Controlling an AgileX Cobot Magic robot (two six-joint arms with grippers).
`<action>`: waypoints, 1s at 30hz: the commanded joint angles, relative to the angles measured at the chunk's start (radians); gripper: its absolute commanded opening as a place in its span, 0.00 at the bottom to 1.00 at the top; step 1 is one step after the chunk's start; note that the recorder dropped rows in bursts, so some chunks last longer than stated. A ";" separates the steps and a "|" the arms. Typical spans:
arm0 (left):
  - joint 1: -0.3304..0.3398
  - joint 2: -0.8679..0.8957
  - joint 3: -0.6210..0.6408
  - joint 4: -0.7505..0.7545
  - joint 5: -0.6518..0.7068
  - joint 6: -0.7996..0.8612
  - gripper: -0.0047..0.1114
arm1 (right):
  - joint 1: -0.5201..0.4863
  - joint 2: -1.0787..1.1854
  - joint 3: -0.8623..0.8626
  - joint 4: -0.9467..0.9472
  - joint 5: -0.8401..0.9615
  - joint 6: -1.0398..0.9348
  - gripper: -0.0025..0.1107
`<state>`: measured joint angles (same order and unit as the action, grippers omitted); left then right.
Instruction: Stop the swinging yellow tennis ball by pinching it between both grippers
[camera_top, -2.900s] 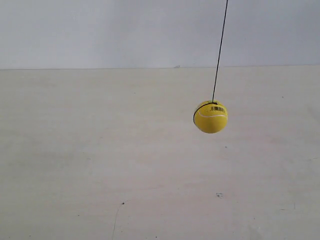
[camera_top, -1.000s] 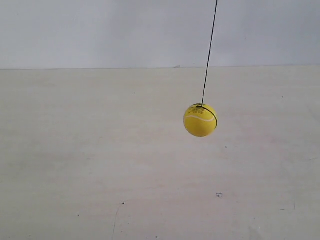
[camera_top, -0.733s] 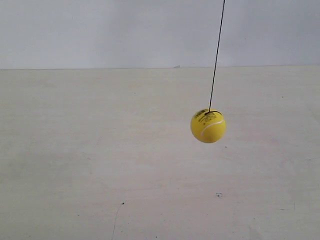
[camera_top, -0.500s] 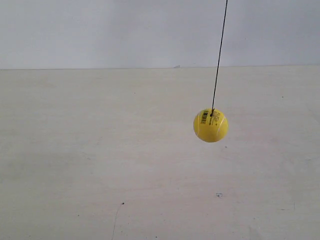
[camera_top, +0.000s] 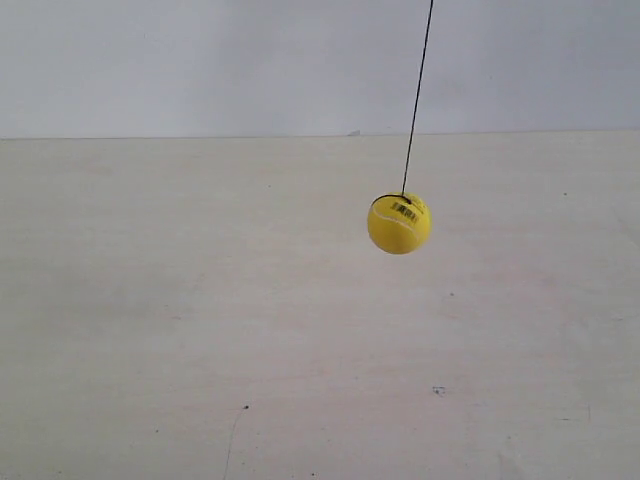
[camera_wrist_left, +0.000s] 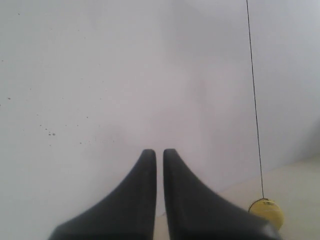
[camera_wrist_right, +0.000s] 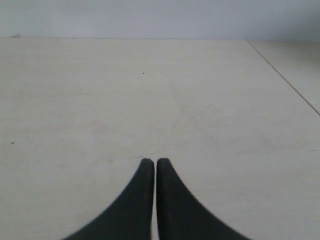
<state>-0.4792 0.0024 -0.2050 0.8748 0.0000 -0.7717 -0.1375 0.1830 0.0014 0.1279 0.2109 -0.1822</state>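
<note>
The left gripper (camera_wrist_left: 159, 151) was all but closed and empty. The yellow tennis ball (camera_top: 399, 223) hung free on its string (camera_top: 416, 100) above the desk (camera_top: 200, 330), touching neither gripper. The right gripper (camera_wrist_right: 156, 161) was likewise nearly closed, empty.

small bright yellow fuzzy tennis ball (camera_top: 399, 223), right of centre: felt-like nap, matt | thin dark string (camera_top: 416, 100), upper right: fine dull cord | pale wood-grain tabletop (camera_top: 200, 320), lower frame: smooth, matt, faintly scuffed | plain grey-white wall (camera_top: 200, 60), top: smooth, matt | black wedge-jawed left gripper (camera_wrist_left: 159, 151), right gripper (camera_wrist_right: 154, 161): smooth, plastic-looking, slight sheen
</note>
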 joint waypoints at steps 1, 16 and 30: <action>-0.007 -0.002 0.004 -0.004 0.000 -0.006 0.08 | -0.005 -0.003 -0.001 -0.004 -0.013 -0.009 0.02; -0.005 -0.002 0.020 -0.081 0.052 0.129 0.08 | -0.005 -0.003 -0.001 -0.004 -0.013 -0.009 0.02; 0.378 -0.002 0.126 -0.704 0.106 0.688 0.08 | -0.005 -0.003 -0.001 -0.004 -0.012 -0.007 0.02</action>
<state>-0.1813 0.0024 -0.0893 0.3076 0.1037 -0.1888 -0.1375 0.1830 0.0014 0.1279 0.2051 -0.1822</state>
